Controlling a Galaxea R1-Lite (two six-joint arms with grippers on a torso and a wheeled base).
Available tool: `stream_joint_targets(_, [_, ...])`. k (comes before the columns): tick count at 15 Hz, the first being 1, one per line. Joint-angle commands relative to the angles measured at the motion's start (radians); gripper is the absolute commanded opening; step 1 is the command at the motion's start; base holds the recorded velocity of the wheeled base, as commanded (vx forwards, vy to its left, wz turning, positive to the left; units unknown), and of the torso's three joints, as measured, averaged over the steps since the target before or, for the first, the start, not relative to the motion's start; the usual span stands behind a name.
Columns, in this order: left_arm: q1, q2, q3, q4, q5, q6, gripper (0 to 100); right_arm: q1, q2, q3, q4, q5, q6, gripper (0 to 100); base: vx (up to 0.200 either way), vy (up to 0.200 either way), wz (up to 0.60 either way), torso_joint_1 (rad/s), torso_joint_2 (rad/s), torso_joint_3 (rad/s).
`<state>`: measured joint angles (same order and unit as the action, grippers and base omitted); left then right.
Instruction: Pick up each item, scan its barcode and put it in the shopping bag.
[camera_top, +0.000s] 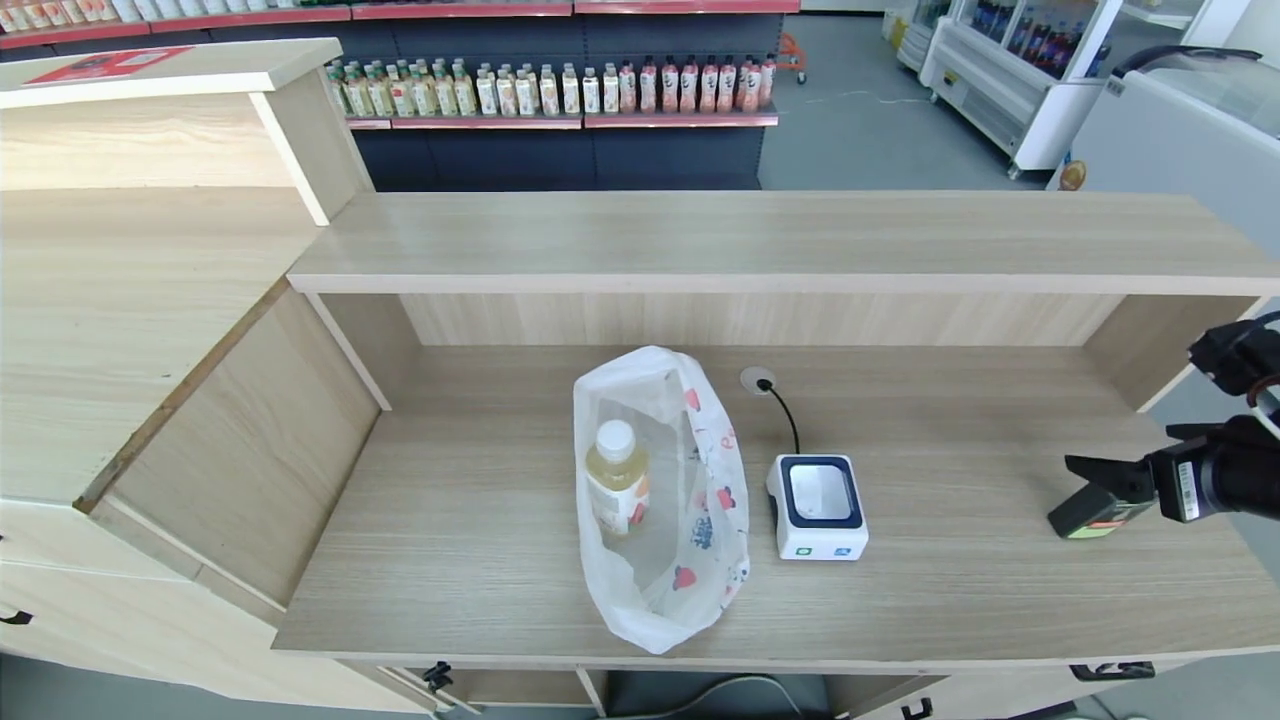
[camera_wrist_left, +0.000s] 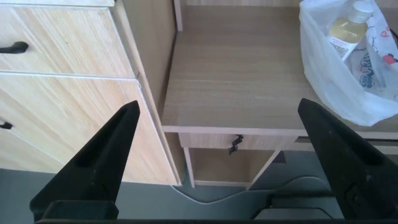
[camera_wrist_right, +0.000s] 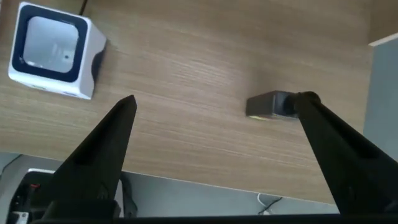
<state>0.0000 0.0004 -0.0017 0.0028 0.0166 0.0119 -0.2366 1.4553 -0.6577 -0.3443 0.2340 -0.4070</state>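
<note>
Inside shopping bag, 1 bottle; scanner beside; left pincer, right pincer wide apart, empty.

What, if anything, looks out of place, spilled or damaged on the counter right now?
Nothing stands out. The bottle sits inside the shopping bag. The bag rests on the counter with no tear or spill showing. The scanner sits flat beside it, with its cable attached.
</note>
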Motion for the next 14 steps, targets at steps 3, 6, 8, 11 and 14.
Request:
stream_joint_targets(3, [0.002, 0.000, 0.000, 0.000, 0.000, -0.001, 100, -0.015, 0.066, 0.004, 0.021, -0.108, -0.062, 100, 0.000, -0.200, 0.00, 0.004, 0.00, 0.001])
stream_joint_targets(6, [0.002, 0.000, 0.000, 0.000, 0.000, 0.002, 100, -0.030, 0.103, 0.012, 0.021, -0.154, -0.131, 100, 0.000, -0.200, 0.00, 0.002, 0.00, 0.002])
stream_joint_targets(8, [0.002, 0.000, 0.000, 0.000, 0.000, 0.002, 100, -0.032, 0.115, 0.007, 0.021, -0.188, -0.164, 100, 0.000, -0.200, 0.00, 0.000, 0.00, 0.000])
stream_joint_targets(11, [0.000, 0.000, 0.000, 0.000, 0.000, 0.002, 100, -0.040, 0.125, 0.023, 0.021, -0.266, -0.260, 100, 0.000, -0.200, 0.00, 0.004, 0.00, 0.001])
stream_joint_targets(14, [0.000, 0.000, 0.000, 0.000, 0.000, 0.002, 100, -0.030, 0.134, 0.033, 0.021, -0.265, -0.296, 100, 0.000, -0.200, 0.00, 0.002, 0.00, 0.004])
